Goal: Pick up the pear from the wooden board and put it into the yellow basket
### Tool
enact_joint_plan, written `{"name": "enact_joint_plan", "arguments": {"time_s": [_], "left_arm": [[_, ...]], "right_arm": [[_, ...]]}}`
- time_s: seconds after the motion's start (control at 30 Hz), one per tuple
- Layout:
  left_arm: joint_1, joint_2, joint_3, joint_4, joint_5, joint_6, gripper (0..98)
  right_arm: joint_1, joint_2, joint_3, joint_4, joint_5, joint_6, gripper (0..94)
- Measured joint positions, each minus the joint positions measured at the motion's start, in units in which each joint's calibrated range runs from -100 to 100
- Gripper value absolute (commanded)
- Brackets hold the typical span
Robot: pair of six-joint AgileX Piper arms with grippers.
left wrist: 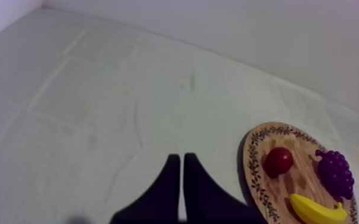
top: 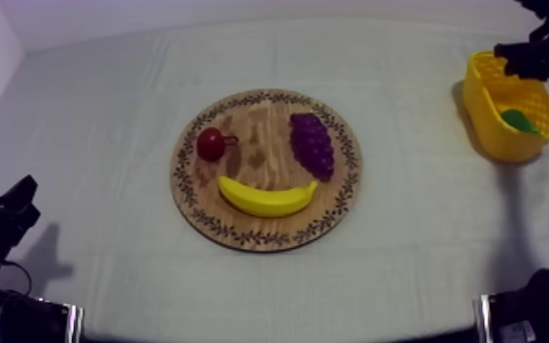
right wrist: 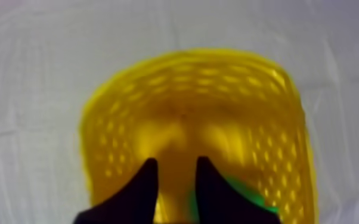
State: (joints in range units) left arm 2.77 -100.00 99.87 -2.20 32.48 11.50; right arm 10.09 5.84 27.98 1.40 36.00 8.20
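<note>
The green pear [top: 518,119] lies inside the yellow basket [top: 490,120] at the far right of the table. My right gripper [top: 512,58] hovers just over the basket's back rim. Seen from the right wrist, that gripper [right wrist: 176,161] is open above the basket's floor [right wrist: 116,125], nothing sits between its fingers, and the pear [right wrist: 248,194] shows beside one finger. The round wooden board [top: 260,123] lies mid-table. My left gripper [top: 18,196] rests low at the left, well away from the board; its fingers lie shut together [left wrist: 179,158].
On the board lie a small red fruit [top: 211,143], a bunch of purple grapes [top: 312,144] and a banana [top: 267,198]. From the left wrist I see the board [left wrist: 304,173], the red fruit [left wrist: 278,161], the grapes [left wrist: 336,171] and the banana [left wrist: 316,210] beyond bare cloth.
</note>
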Motion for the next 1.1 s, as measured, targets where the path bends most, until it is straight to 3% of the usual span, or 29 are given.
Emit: {"name": "enact_joint_plan", "arguments": {"time_s": [0.27, 0.53, 0.63, 0.93, 1.1], "left_arm": [[0.0, 0.0, 0.0, 0.0, 0.0, 0.0, 0.1], [0.0, 0.0, 0.0, 0.0, 0.0, 0.0, 0.1], [0.0, 0.0, 0.0, 0.0, 0.0, 0.0, 0.1], [0.0, 0.0, 0.0, 0.0, 0.0, 0.0, 0.1], [0.0, 0.0, 0.0, 0.0, 0.0, 0.0, 0.1]], "right_arm": [[-3.56, -11.8, 4.87, -2.23, -2.3, 1.22, 1.1], [-5.16, -24.75, 18.88, -3.46, -9.93, 1.73, 0.6], [-4.02, -29.79, 25.24, -6.99, -14.11, 4.37, 0.6], [-2.72, -45.99, 43.78, -19.56, -21.99, 17.22, 0.6], [-2.2, -56.04, 51.63, -22.45, -20.48, 22.25, 0.6]]}}
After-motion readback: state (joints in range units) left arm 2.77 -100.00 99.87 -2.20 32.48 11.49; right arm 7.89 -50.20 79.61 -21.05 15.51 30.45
